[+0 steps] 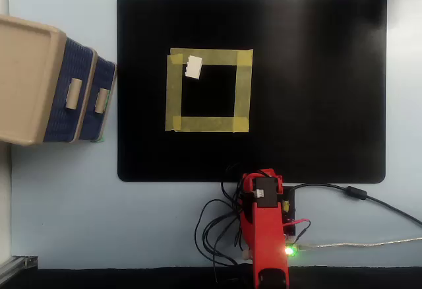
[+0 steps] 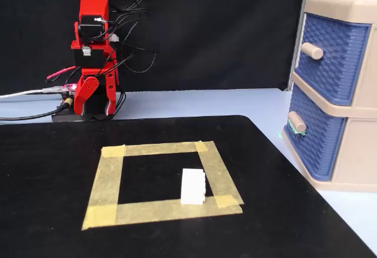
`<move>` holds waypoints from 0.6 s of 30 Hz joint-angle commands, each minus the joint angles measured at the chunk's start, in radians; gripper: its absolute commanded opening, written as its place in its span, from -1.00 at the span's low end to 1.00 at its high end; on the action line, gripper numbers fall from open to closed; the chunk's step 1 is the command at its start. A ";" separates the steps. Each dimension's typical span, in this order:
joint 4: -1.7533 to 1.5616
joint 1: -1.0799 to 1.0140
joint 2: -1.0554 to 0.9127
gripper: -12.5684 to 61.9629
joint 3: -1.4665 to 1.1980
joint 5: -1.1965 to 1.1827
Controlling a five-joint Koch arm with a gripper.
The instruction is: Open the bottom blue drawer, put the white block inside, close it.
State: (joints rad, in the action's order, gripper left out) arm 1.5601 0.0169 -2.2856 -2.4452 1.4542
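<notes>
The white block (image 1: 194, 66) (image 2: 192, 186) lies on the yellow tape square (image 1: 208, 124) (image 2: 159, 149), over one corner of it. The bottom blue drawer (image 1: 105, 71) (image 2: 312, 140) of the beige cabinet (image 1: 26, 84) (image 2: 353, 164) is closed, and its beige handle faces the mat. My red arm (image 1: 264, 223) is folded up at its base, far from the block and the drawer. In the fixed view my gripper (image 2: 105, 108) hangs down by the base, and its jaws look open and empty. In the overhead view the arm hides the gripper.
The upper blue drawer (image 1: 66, 58) (image 2: 336, 58) is also closed. A black mat (image 1: 316, 91) covers most of the light-blue table. Cables (image 1: 217, 229) lie around the arm's base.
</notes>
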 commanded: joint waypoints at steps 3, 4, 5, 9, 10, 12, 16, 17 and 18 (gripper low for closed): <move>0.107 0.008 -0.064 0.26 -0.014 0.006; 0.107 0.008 -0.064 0.26 -0.014 0.006; 0.110 0.009 -0.064 0.26 -0.014 0.006; 0.120 0.012 -0.064 0.26 -0.011 0.014; 0.135 0.011 -0.064 0.26 0.011 0.014; 0.164 0.011 -0.064 0.25 0.140 0.018; 0.140 0.106 -0.023 0.22 0.591 0.167; 0.097 0.244 0.038 0.21 0.643 0.298; 0.048 0.368 0.077 0.21 0.647 0.419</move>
State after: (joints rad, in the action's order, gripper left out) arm 1.6644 0.2301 -2.2411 -1.8178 1.6582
